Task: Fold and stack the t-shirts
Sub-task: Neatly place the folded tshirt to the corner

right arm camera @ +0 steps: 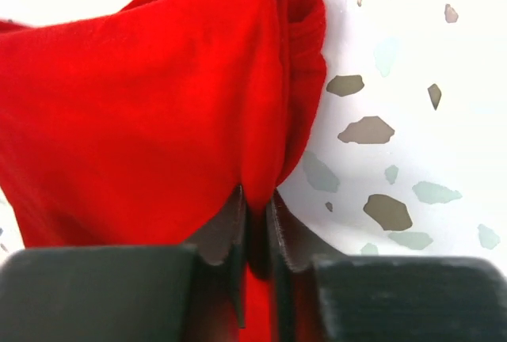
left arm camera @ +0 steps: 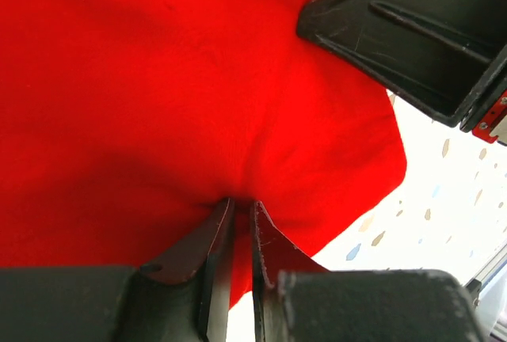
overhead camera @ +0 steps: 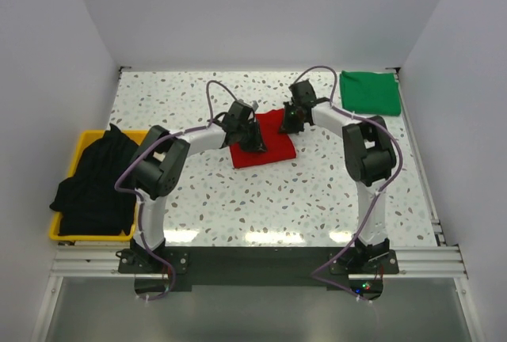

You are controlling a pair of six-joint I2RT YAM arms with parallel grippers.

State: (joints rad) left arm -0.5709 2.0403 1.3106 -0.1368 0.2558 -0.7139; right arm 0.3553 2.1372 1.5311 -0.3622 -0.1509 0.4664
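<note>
A folded bright red t-shirt (overhead camera: 265, 150) lies mid-table. My left gripper (overhead camera: 255, 141) is over its left half, shut on a pinch of the red cloth (left arm camera: 198, 104); its jaws stand close together with fabric between them. My right gripper (overhead camera: 290, 123) is at the shirt's far right corner, shut on a bunched fold of the red cloth (right arm camera: 158, 112), which rises between its jaws. The right gripper's dark body (left arm camera: 420, 33) shows in the left wrist view. A green t-shirt (overhead camera: 369, 92) lies folded at the far right. A black t-shirt (overhead camera: 97, 184) is heaped at the left.
The black shirt spills out of a yellow tray (overhead camera: 82, 142) at the table's left edge. The speckled tabletop (overhead camera: 301, 199) runs from the red shirt to the arm bases. White walls close in the far, left and right sides.
</note>
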